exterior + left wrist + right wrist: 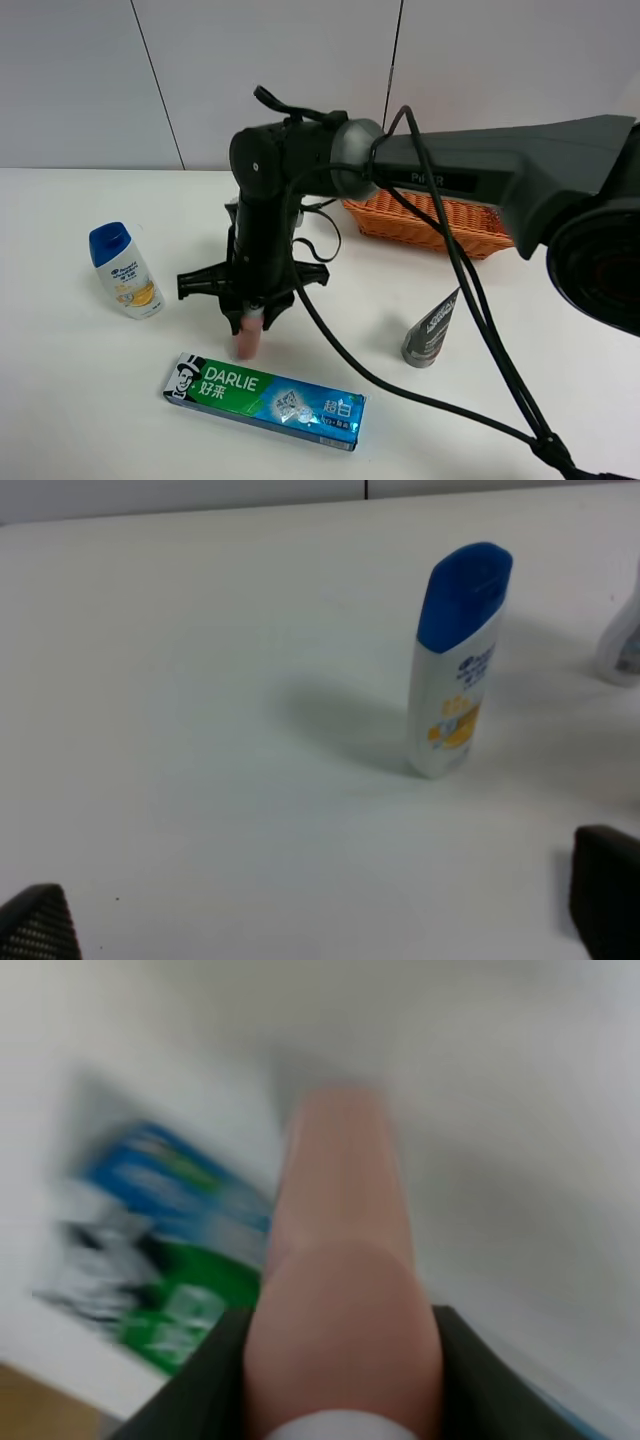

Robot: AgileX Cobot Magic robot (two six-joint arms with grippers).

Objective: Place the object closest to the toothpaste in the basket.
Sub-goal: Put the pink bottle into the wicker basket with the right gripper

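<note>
Right wrist view, badly blurred, fills with a pink tube (340, 1260): smooth, rounded, salmon-coloured, with a pale band at the end nearest the lens. Dark fingers (195, 1385) press on both of its sides, so the right gripper (250, 312) is clamped on it. Just past it lies the toothpaste box (160, 1230), a smear of blue, green and white.

From the exterior high camera, the box is nearest, lying flat with its long side across the view. The tube hangs upright from the gripper just behind the box; I cannot tell whether its lower end touches the white table (80, 400).

To the left stands a white shampoo bottle (125, 270) with a blue cap. A grey tube (430, 330) stands cap-down to the right. The orange wicker basket (440, 222) sits farther back, partly behind the arm. A pale panelled wall (250, 70) closes the scene.

The left gripper (320, 920) is spread wide and holds nothing, its fingertips (35, 925) at the picture's corners.
</note>
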